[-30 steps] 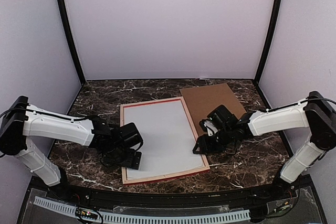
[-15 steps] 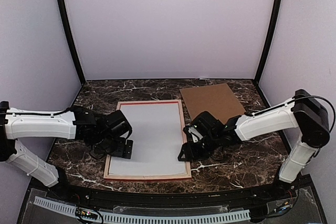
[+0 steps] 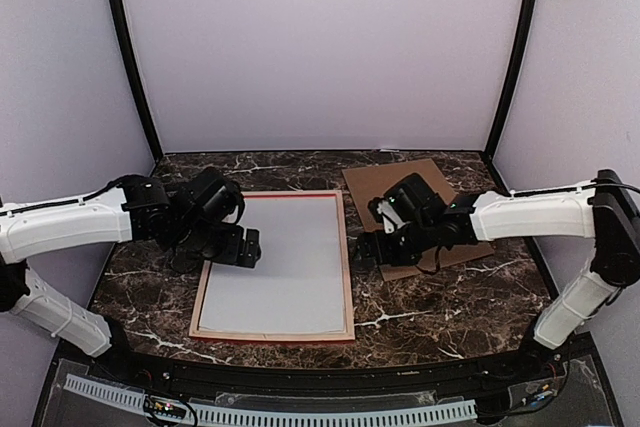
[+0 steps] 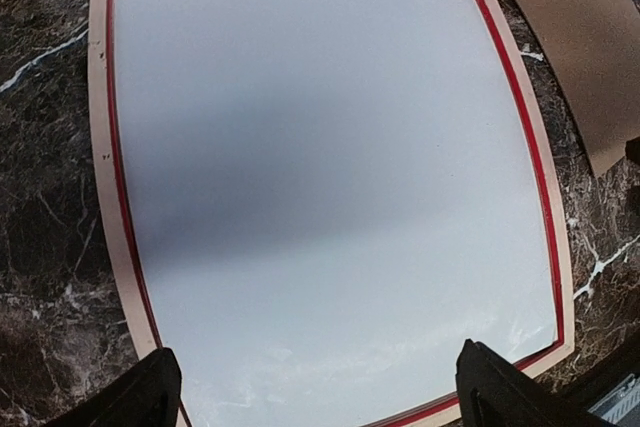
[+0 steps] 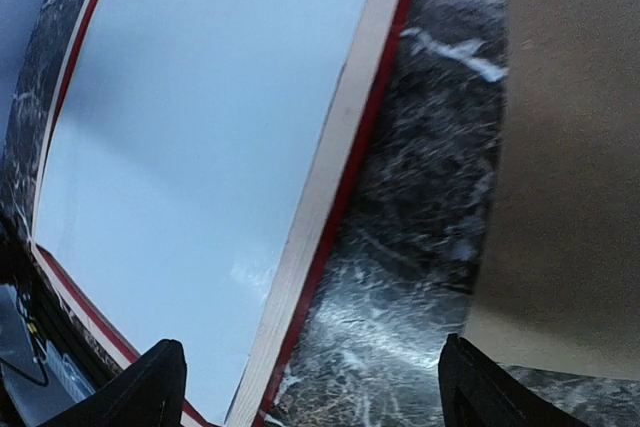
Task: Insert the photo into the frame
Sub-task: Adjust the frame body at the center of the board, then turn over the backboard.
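Note:
The frame [image 3: 347, 247] lies flat on the table, pale wood back up, with red showing along its edges. A white sheet [image 3: 285, 257] fills its opening; no dark landscape print shows in any view. My left gripper [image 3: 245, 247] is open and empty, hovering over the frame's left rail. In the left wrist view it [image 4: 320, 387] looks down on the white sheet [image 4: 320, 147] and the wood rim [image 4: 100, 147]. My right gripper [image 3: 372, 247] is open and empty just right of the frame. In the right wrist view it [image 5: 310, 387] straddles the right rail [image 5: 340, 147] and bare table.
A plain brown backing board [image 3: 420, 197] lies at the back right, partly under my right arm; it also shows in the left wrist view [image 4: 570, 37] and the right wrist view [image 5: 570, 147]. Dark marble table [image 3: 470, 297]; purple walls enclose three sides.
The frame has slid left and turned to lie square with the table's front edge. Both grippers have moved off its lower rails, farther from me.

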### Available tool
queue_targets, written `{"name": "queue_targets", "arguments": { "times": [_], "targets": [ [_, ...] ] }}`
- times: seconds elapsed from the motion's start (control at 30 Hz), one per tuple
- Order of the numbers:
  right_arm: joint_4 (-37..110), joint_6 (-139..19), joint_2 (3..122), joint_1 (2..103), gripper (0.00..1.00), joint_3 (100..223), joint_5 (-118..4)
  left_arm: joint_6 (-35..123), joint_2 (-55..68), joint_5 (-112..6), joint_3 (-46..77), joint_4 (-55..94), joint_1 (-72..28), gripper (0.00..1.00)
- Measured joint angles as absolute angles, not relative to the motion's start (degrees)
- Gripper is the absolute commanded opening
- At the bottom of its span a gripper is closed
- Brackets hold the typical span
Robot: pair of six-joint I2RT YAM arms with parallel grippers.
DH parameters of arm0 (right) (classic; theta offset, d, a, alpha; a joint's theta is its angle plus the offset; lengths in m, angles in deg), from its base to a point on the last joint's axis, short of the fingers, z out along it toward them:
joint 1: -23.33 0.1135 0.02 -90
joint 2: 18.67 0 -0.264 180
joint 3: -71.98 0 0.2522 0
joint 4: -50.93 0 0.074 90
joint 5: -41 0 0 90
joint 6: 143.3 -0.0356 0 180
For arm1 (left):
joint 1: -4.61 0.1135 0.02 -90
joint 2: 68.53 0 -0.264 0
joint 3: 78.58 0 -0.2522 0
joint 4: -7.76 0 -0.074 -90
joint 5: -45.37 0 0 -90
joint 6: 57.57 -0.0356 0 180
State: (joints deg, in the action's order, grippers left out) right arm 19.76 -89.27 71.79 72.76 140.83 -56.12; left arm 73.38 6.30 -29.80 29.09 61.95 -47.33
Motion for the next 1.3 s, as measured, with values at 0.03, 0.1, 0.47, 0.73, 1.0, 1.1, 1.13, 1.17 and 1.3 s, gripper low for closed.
{"name": "queue_targets", "arguments": {
  "times": [0.03, 0.1, 0.47, 0.73, 1.0, 1.1, 1.13, 1.17, 1.3],
  "targets": [
    [19.2, -88.5, 70.2, 70.7, 0.91, 140.7, -55.4, 72.6, 7.7, -30.3, 27.9, 61.5, -47.3, 0.99],
    [18.4, -87.0, 67.3, 66.6, 0.93, 140.3, -54.6, 71.1, 10.4, -31.4, 25.3, 60.2, -47.3, 0.99],
    [14.9, -77.8, 62.5, 37.7, 0.94, 137.3, -53.5, 64.4, 26.4, -42.3, 8.7, 51.8, -47.1, 0.99],
    [15.3, -75.1, 62.5, 24.7, 0.94, 135.7, -57.1, 62.6, 40.4, -51.1, -1.6, 46.0, -47.6, 0.99],
    [17.3, -74.8, 64.2, 22.4, 0.94, 134.6, -59.6, 62.6, 53.6, -55.6, -11.9, 41.8, -49.0, 0.99],
    [17.8, -74.8, 65.1, 21.6, 0.94, 134.4, -59.8, 62.9, 57.3, -56.4, -15.3, 40.9, -49.3, 0.99],
    [17.9, -74.8, 65.3, 21.4, 0.94, 134.4, -59.8, 63.0, 58.4, -56.5, -16.2, 40.8, -49.3, 0.99],
    [17.9, -74.8, 65.6, 21.3, 0.94, 134.4, -59.9, 63.1, 59.1, -56.6, -16.8, 40.5, -49.3, 0.99],
    [18.0, -74.8, 66.3, 21.1, 0.94, 134.4, -60.4, 64.0, 61.9, -57.3, -18.6, 39.8, -49.3, 0.99]
  ]
}}
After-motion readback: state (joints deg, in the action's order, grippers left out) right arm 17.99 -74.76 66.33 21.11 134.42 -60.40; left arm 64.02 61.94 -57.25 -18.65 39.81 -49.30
